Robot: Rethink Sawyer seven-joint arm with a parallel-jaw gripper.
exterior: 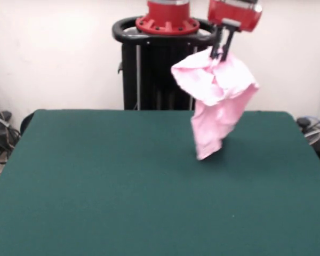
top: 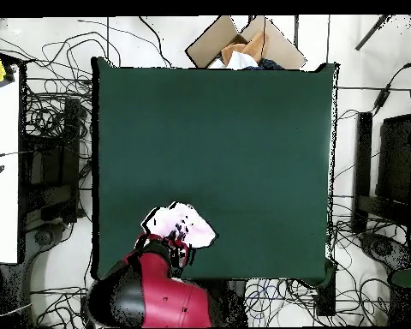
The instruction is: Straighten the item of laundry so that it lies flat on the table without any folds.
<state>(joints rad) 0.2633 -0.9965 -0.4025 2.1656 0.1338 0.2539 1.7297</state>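
Dark green felt covers the table (exterior: 96,181), which fills the lower part of the front view below a pale wall and a black pedestal (exterior: 149,74). At about one o'clock from the picture's centre, the gripper (exterior: 221,54) comes down from the red arm (exterior: 234,13), its narrow black fingers pinched on the top edge of the item of laundry (exterior: 218,101). That pink garment hangs down to the table, bunched and folded near the grip, its long axis close to vertical and leaning slightly, with the lower end pointing down toward seven o'clock. In the overhead view the table (top: 243,154) is a big green rectangle amid floor cables, with an open cardboard box (top: 243,43) at twelve o'clock. Here the pink garment (top: 187,224) shows as a compact crumpled patch at about seven o'clock, over the table's lower edge, beside the arm (top: 157,296); the gripper (top: 180,246) shows only partly above the cloth.
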